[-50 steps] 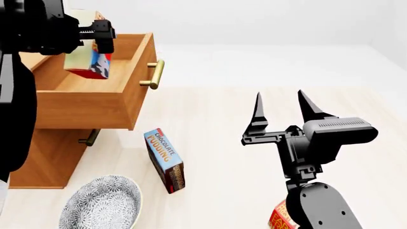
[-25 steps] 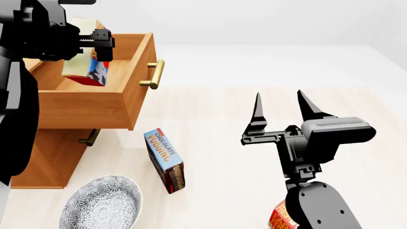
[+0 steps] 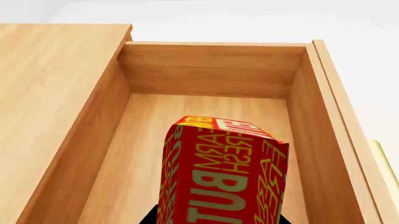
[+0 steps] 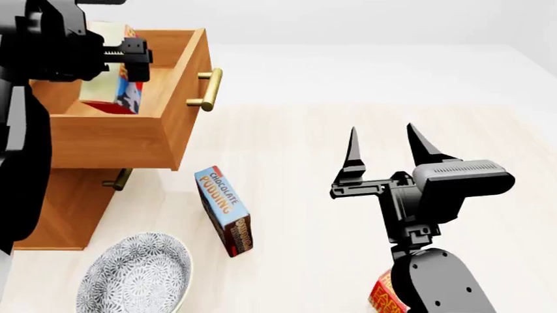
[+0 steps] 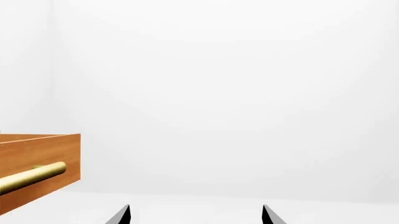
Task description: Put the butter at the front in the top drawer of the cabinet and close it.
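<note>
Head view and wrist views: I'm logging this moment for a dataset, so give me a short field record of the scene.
butter: held by left gripper over the open top drawer
right gripper: open, empty, raised over the floor
pudding box: on floor before the cabinet
bowl: on floor, near cabinet
second butter: partly hidden behind right arm

The left claw (image 4: 130, 55), still clamped on the butter (image 4: 109, 88), has carried the carton lower and toward 9 o'clock, deeper inside the open top drawer (image 4: 165, 140). The head view has shifted too: the cabinet (image 4: 61, 208), chocolate pudding box (image 4: 226, 212) and patterned bowl (image 4: 135, 277) sit slightly toward 12 o'clock.
</note>
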Tool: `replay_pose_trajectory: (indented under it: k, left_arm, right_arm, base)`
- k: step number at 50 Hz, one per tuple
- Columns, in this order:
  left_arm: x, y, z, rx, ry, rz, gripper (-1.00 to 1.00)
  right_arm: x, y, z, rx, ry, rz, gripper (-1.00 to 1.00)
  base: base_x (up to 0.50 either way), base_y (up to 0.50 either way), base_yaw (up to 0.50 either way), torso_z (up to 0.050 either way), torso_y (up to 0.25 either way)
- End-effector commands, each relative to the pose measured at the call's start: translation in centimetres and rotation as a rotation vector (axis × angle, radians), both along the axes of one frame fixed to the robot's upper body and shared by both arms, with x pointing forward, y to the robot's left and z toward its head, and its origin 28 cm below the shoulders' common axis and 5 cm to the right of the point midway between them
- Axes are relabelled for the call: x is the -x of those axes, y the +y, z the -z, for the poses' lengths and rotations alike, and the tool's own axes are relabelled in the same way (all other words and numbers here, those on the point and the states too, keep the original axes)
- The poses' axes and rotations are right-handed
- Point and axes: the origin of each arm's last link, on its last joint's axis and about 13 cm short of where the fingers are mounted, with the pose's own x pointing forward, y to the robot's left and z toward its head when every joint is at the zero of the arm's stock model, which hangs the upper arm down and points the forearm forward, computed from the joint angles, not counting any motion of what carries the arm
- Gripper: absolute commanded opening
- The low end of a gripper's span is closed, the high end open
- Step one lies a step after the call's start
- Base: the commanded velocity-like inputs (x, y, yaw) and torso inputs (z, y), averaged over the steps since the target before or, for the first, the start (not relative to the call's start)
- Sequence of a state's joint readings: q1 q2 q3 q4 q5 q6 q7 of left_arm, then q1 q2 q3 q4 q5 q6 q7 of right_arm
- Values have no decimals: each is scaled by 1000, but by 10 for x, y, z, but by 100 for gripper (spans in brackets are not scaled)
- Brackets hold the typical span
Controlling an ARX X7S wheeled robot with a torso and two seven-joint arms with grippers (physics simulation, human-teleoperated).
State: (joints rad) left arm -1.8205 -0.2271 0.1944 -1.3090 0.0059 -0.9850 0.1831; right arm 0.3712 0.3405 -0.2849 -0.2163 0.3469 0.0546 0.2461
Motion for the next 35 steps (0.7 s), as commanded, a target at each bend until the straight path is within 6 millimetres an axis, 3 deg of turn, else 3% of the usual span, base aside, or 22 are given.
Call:
replay_pose_trajectory:
  k: [1, 35]
  left_arm:
    - [1, 0, -10, 10, -44, -17, -100]
    - [0, 0, -10, 0, -54, -25, -100]
  right_arm:
    - [0, 0, 0, 1, 0, 0, 100]
    - [0, 0, 1, 0, 1, 0, 100]
  base:
    - [0, 0, 0, 0, 0]
    - [0, 0, 0, 0, -27]
